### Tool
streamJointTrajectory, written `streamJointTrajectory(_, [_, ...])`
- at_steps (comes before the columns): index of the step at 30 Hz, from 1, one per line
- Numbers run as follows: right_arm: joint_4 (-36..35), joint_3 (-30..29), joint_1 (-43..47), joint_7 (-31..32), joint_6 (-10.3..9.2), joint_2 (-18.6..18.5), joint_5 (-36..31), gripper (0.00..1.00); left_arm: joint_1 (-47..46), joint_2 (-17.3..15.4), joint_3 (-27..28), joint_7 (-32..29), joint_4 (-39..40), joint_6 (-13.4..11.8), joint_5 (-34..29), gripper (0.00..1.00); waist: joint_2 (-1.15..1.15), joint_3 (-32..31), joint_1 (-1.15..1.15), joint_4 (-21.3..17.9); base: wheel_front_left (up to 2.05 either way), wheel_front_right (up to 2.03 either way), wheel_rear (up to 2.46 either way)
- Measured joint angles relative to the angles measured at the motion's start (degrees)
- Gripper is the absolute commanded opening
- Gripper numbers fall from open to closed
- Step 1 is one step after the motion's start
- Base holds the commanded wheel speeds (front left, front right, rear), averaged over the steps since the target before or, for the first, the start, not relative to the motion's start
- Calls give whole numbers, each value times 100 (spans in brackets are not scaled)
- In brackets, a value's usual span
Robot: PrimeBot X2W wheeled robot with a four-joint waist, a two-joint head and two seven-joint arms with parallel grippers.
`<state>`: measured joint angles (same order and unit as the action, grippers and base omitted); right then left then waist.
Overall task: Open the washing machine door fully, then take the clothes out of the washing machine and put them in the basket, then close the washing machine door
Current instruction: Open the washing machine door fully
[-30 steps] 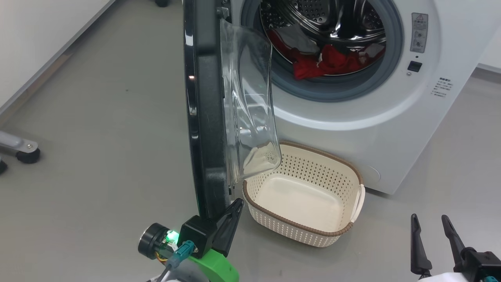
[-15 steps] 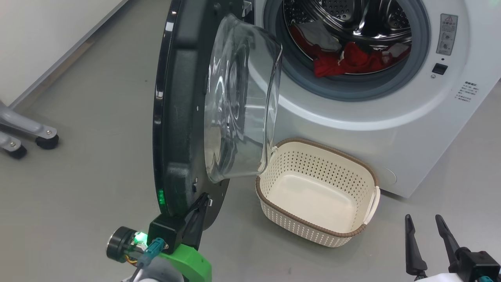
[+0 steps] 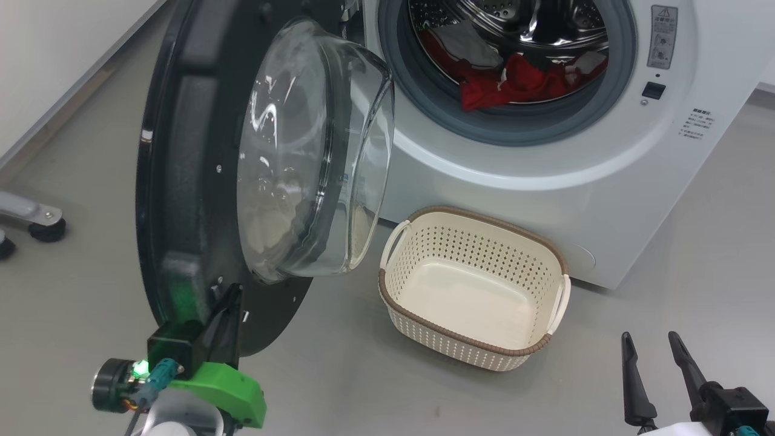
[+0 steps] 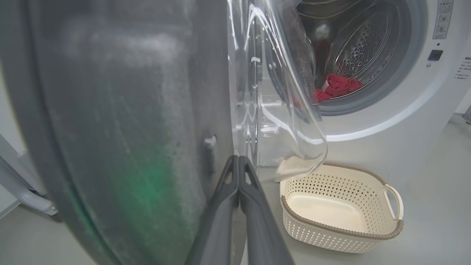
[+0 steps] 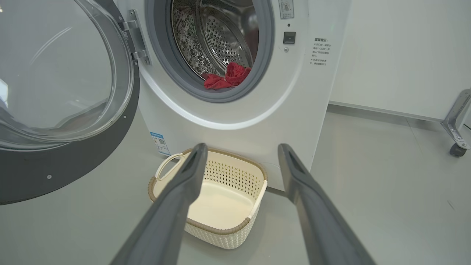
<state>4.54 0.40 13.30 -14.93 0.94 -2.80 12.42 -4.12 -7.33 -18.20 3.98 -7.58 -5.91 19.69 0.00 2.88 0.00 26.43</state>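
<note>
**Door open wide, red clothes in the drum, basket on the floor in front.**

Your left gripper (image 4: 238,162), at the lower left of the head view, has its two fingers pressed together with nothing between them. The tips sit just beside the lower inner face of the washing machine door (image 3: 181,151); whether they touch it you cannot tell. Your right gripper (image 3: 649,339), at the lower right, stands spread wide and holds nothing. The clothes (image 3: 514,85) lie inside the washing machine (image 3: 545,200) at the upper right. The basket (image 3: 460,357) sits centre frame, just in front of the machine.
</note>
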Motion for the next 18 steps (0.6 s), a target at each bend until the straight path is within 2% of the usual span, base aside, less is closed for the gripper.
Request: streamJointTrajectory(18, [-55, -112, -120, 0, 46, -99, -104, 100, -277, -83, 1161, 385, -326, -37, 62, 0, 0, 394, 0, -332, 0, 0, 0])
